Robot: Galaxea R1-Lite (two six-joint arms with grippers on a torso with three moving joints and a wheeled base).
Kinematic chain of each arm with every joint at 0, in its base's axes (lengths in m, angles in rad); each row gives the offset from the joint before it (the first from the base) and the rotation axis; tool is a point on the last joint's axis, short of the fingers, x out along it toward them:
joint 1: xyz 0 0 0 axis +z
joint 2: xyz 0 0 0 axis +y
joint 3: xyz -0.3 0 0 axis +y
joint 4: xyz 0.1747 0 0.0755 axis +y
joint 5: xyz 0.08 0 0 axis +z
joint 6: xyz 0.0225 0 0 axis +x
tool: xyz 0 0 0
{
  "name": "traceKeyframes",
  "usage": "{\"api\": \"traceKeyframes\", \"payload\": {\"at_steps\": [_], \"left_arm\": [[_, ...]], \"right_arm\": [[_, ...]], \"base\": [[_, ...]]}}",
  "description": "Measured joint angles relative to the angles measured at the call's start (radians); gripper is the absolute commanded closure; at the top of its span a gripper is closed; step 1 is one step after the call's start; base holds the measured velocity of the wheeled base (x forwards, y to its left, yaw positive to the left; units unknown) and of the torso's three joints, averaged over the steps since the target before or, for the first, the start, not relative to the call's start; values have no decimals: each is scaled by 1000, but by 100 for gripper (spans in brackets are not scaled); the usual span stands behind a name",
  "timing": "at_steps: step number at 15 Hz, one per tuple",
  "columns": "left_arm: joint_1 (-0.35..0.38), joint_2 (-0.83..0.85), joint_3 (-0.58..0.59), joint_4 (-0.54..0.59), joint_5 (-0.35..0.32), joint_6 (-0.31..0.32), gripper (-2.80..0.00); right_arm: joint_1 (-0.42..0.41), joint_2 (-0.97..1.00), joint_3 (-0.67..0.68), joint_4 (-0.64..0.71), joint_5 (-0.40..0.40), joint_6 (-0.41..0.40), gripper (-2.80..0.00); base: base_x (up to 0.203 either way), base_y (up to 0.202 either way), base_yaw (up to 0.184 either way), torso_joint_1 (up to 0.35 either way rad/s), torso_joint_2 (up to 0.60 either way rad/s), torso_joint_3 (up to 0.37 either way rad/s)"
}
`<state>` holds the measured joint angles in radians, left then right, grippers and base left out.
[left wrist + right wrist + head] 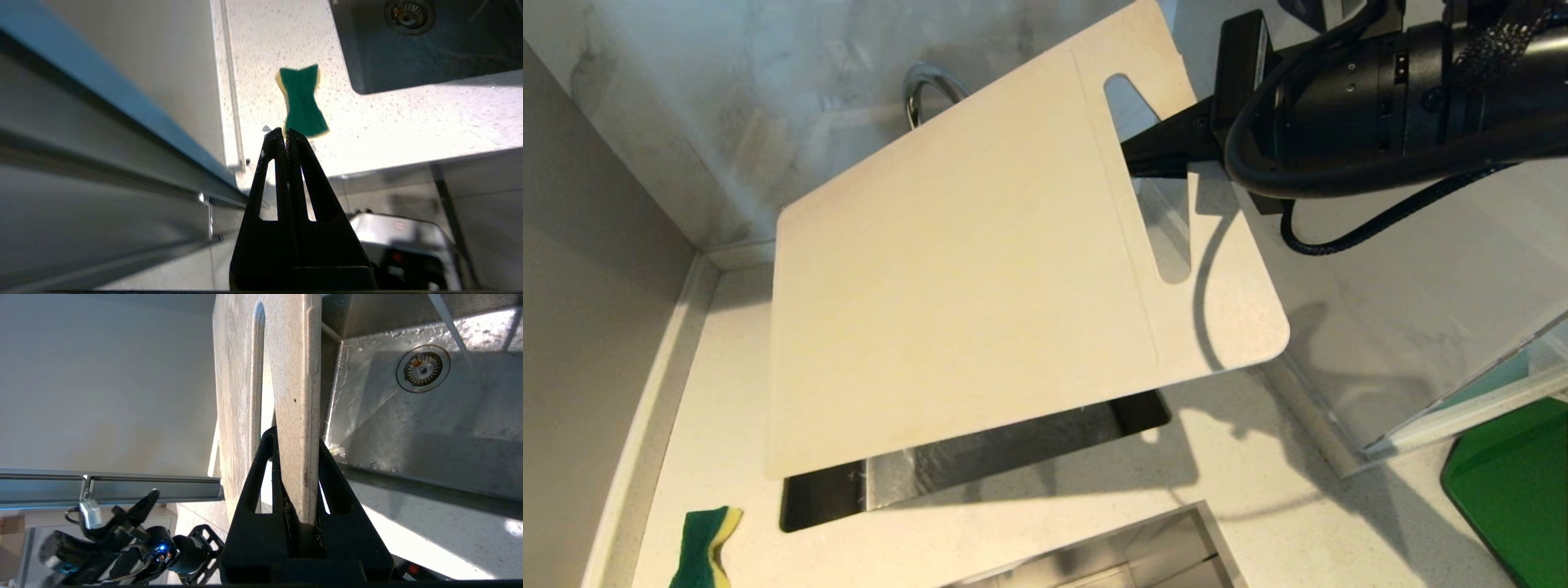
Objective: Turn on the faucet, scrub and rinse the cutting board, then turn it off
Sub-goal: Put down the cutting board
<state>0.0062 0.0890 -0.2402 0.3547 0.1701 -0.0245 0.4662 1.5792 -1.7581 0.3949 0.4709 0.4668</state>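
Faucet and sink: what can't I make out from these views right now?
- Faucet: head view shows only its arch; the cutting board, held by the right gripper, hides spout and lever.
- Sink: mostly under the board in head view; cut off by the frame edge in the left wrist view.
- Sponge: cut off by the bottom edge in head view.
- Left gripper: outside head view.

No text, label, brand, number or sign can be read on anything in the head view or in either wrist view.
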Motion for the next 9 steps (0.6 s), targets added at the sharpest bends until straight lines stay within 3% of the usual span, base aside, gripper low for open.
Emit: {"api": "traceKeyframes", "payload": {"at_steps": [2, 6, 9], "left_arm": [[-6, -48, 82, -111, -51, 59, 0], [-8, -83, 150, -142, -152, 37, 0], [-9, -88, 159, -145, -160, 34, 0]], "right_arm": [[-1, -2, 1, 0, 0, 0, 0], [-6, -13, 2, 0, -2, -2, 0], [-46, -27, 7, 1, -3, -2, 0]], "base": [[0, 0, 0, 0, 0, 0], [0, 0, 0, 0, 0, 0], [0, 0, 0, 0, 0, 0]]}}
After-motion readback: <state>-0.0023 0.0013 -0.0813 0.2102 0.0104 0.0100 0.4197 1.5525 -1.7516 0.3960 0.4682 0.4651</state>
